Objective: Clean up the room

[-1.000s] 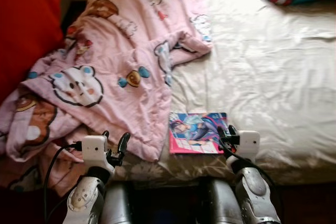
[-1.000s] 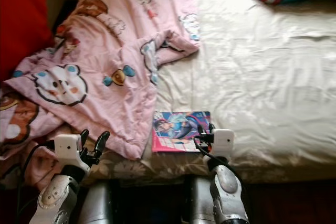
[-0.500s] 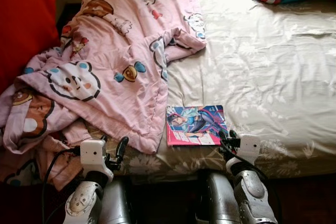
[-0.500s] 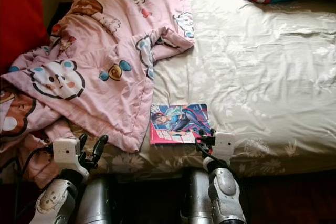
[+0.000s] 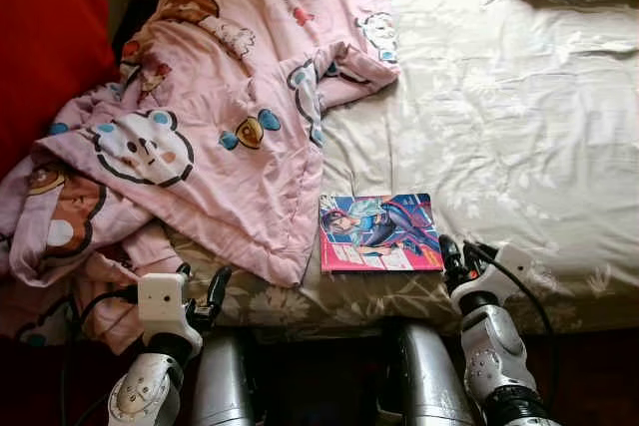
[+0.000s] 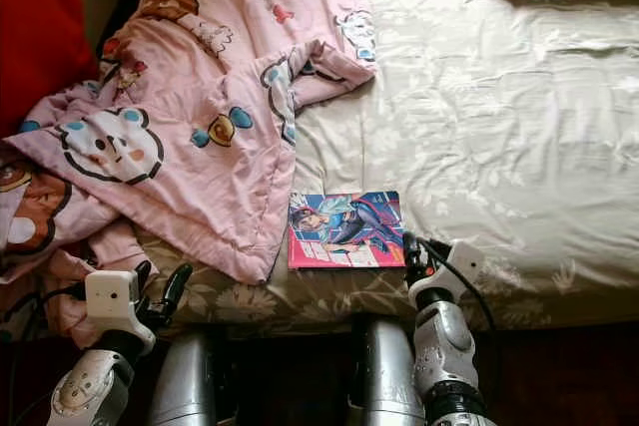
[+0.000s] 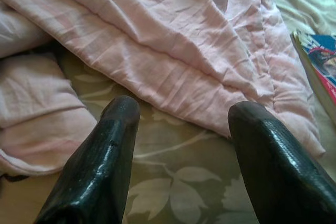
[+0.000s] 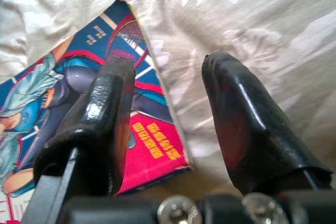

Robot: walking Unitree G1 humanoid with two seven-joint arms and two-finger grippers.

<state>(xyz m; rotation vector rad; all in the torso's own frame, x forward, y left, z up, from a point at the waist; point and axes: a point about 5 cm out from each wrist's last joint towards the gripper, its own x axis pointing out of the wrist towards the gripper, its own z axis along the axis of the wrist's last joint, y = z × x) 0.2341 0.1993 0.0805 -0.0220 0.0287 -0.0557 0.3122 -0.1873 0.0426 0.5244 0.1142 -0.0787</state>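
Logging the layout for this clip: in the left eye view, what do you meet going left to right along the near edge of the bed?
Left gripper → pink blanket → comic book → right gripper → bare floral bedsheet.

Bright daylight from far side — sheet (image 5: 519,97) glaring, foreground dim.

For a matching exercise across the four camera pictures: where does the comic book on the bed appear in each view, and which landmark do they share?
Left eye view: comic book near the bed's front edge, beside the right gripper.
Right eye view, same spot.
Left wrist view: a sliver at the picture's edge.
Right wrist view: under the open fingers.
Shared landmark: the leaf-patterned sheet.
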